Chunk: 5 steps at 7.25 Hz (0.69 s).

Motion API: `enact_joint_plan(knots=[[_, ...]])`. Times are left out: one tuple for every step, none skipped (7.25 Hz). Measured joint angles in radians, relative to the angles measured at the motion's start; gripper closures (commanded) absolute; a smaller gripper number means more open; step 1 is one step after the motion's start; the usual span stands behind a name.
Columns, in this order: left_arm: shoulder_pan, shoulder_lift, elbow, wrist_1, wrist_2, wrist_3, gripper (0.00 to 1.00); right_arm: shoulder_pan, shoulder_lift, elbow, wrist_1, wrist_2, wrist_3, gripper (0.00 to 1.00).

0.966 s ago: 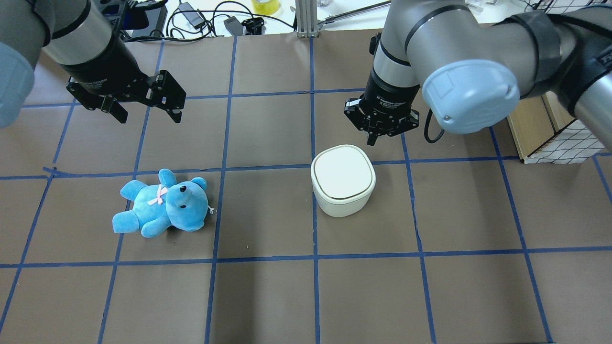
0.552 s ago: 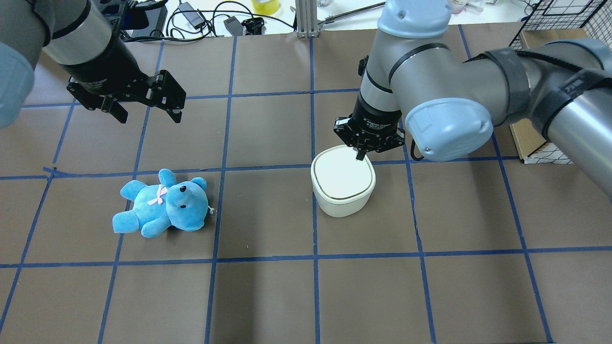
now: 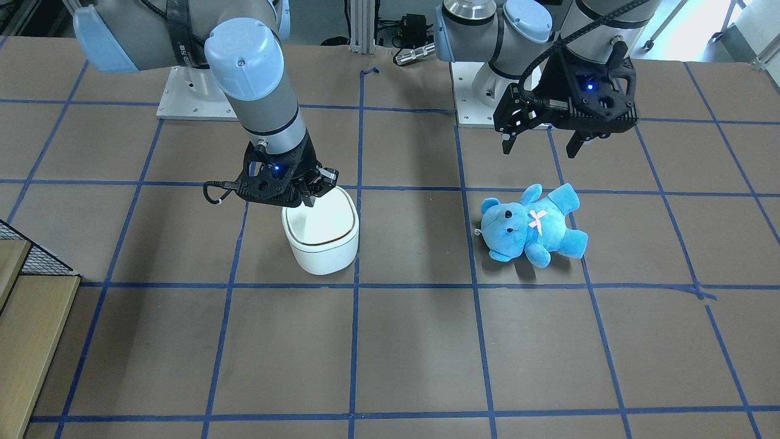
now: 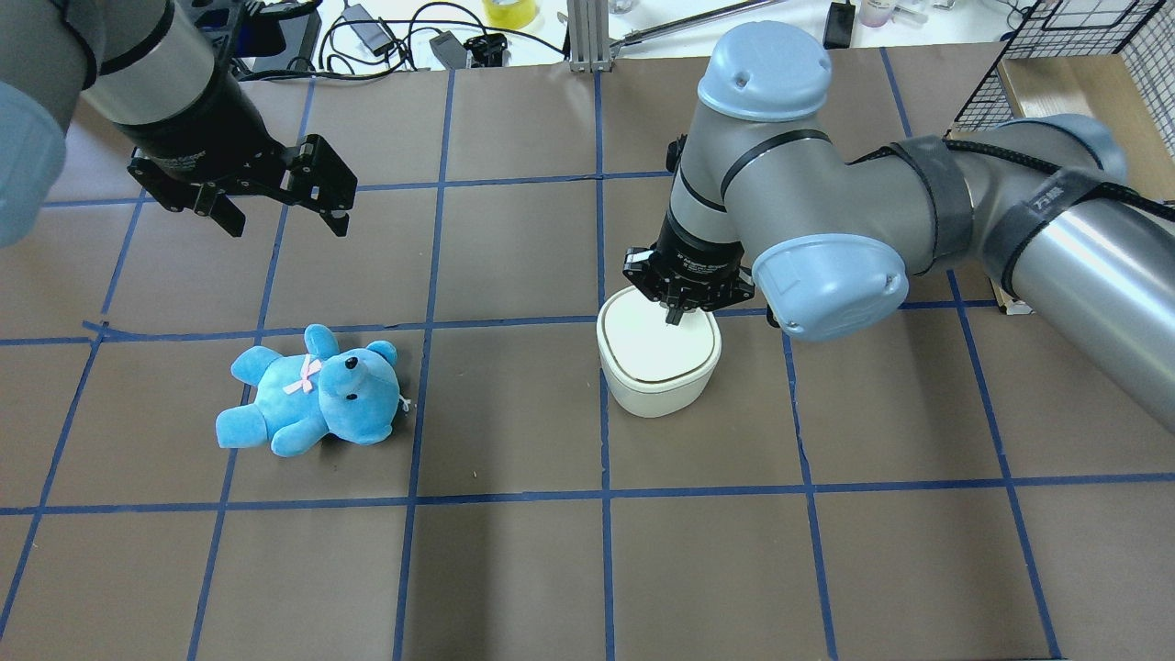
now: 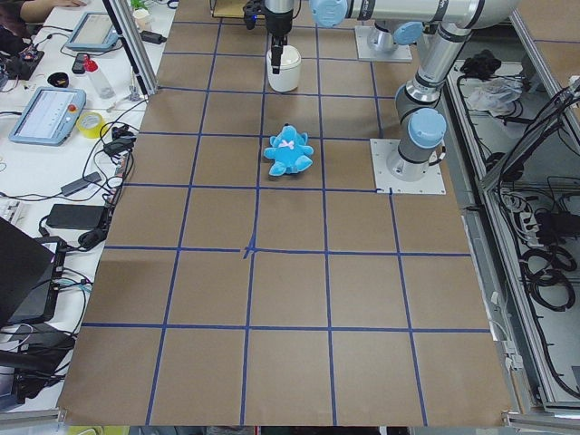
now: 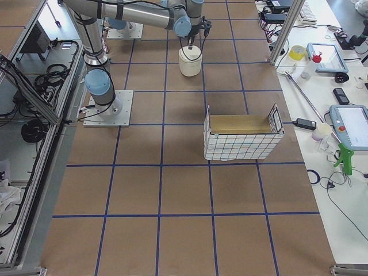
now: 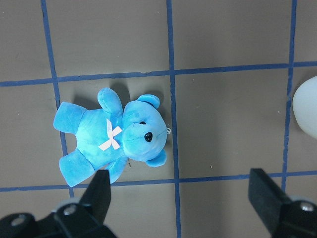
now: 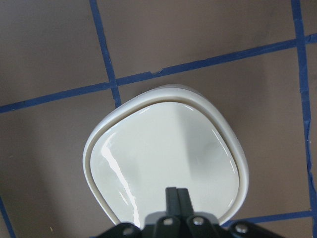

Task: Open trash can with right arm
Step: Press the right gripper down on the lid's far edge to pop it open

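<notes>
The white trash can (image 4: pixel 658 367) stands mid-table with its lid lying flat; it also shows in the front view (image 3: pixel 321 244) and the right wrist view (image 8: pixel 166 148). My right gripper (image 4: pixel 673 319) is shut, and its tips point down onto the far half of the lid (image 8: pixel 177 192). I cannot tell whether they touch it. The gripper also shows in the front view (image 3: pixel 308 200). My left gripper (image 4: pixel 286 220) is open and empty. It hangs high above the table beyond the blue teddy bear (image 4: pixel 312 390). The left wrist view shows the bear (image 7: pixel 114 136) and the can's edge (image 7: pixel 307 106).
A wire basket holding a wooden box (image 4: pixel 1083 55) stands at the table's right end and also shows in the right side view (image 6: pixel 241 135). Cables and small devices (image 4: pixel 386 32) lie past the far edge. The arm bases (image 3: pixel 195 91) are bolted on the robot's side.
My right gripper has moved from behind the trash can forward and down, and its shut tips are now over the lid. The left arm, the bear and the can have not moved.
</notes>
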Motion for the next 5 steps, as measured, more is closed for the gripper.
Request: enact_joint_plan(knots=[[0.0, 0.0, 0.0, 0.0, 0.0, 0.0, 0.0, 0.0, 0.005, 0.001, -0.002, -0.002, -0.003, 1.0], [0.0, 0.0, 0.0, 0.0, 0.0, 0.0, 0.0, 0.0, 0.01, 0.002, -0.004, -0.008, -0.004, 1.0], [0.0, 0.0, 0.0, 0.0, 0.0, 0.0, 0.0, -0.002, 0.016, 0.003, -0.004, -0.015, -0.003, 1.0], [0.0, 0.0, 0.0, 0.0, 0.0, 0.0, 0.0, -0.004, 0.022, 0.005, -0.006, -0.02, -0.001, 1.0], [0.0, 0.0, 0.0, 0.0, 0.0, 0.0, 0.0, -0.006, 0.027, 0.014, -0.008, -0.022, 0.001, 1.0]])
